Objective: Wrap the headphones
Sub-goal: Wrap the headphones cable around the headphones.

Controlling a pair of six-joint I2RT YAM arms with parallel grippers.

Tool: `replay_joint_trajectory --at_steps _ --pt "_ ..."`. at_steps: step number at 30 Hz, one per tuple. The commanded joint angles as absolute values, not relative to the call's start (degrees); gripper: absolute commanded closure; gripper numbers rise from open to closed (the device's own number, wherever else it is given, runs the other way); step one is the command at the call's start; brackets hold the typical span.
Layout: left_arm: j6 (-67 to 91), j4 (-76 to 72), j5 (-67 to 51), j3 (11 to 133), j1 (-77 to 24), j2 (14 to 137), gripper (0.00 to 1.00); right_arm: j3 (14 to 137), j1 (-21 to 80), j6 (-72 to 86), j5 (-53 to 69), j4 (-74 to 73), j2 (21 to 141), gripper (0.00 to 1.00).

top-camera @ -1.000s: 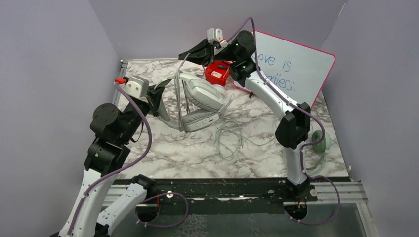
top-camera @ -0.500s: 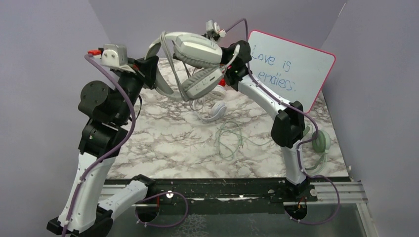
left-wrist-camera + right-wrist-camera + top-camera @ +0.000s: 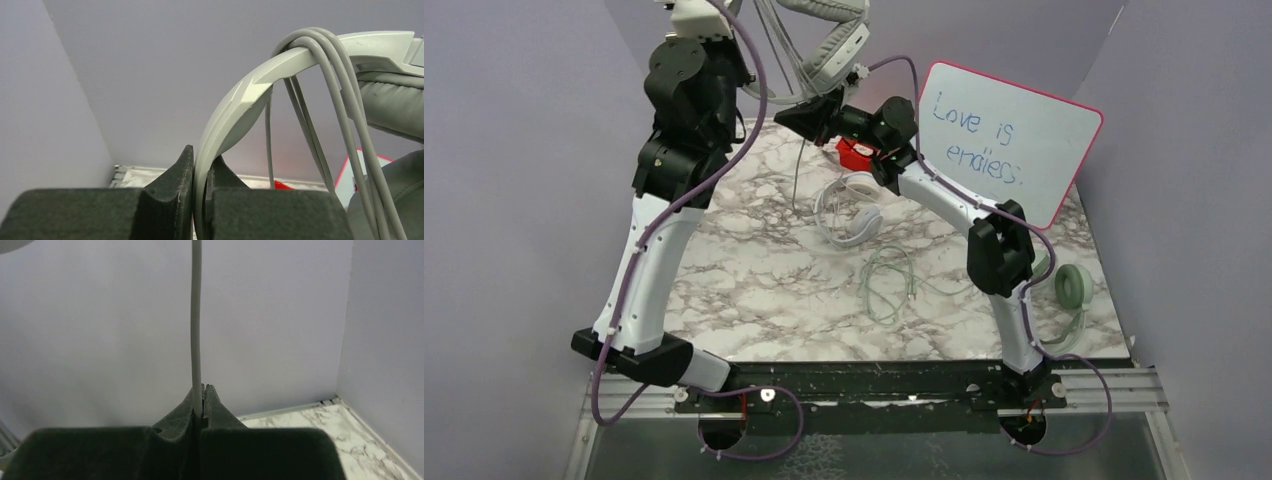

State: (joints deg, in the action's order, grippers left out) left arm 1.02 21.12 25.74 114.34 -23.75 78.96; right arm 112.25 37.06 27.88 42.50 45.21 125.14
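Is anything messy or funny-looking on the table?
Yes. A thin pale green cable lies in a loose tangle on the table, not wound up. The white headphones behind it have loose cable around them. The grey headphones hang high in the air, pinched by the left gripper, with the right gripper pinching their cable.

headphones: three pairs counted. one grey-green pair (image 3: 832,45), one white pair (image 3: 852,222), one mint pair (image 3: 1072,288). loose cable coil (image 3: 886,285): one, pale green. whiteboard (image 3: 1009,135): one, pink-edged, handwritten. red item (image 3: 861,153): one. robot arms: two, namely left arm (image 3: 659,240) and right arm (image 3: 964,210). marble table (image 3: 774,300): one.
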Motion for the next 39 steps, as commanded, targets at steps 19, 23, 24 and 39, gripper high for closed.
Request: replay_joint_trajectory --at_steps 19,23,24,39 --pt "-2.3 6.7 44.8 129.1 -15.0 91.8 1.00 109.3 36.5 27.7 41.3 46.9 127.2 0.99" --pt "6.9 8.8 40.5 130.4 -14.2 93.3 1.00 112.4 36.5 29.4 42.1 46.7 129.2 0.98" --pt "8.0 8.5 39.7 130.3 -14.1 93.4 1.00 112.6 36.5 29.6 42.4 46.8 129.3 0.97" --pt "-0.8 0.7 41.7 134.4 -9.8 96.8 1.00 103.9 36.9 23.7 31.7 39.0 122.0 0.96"
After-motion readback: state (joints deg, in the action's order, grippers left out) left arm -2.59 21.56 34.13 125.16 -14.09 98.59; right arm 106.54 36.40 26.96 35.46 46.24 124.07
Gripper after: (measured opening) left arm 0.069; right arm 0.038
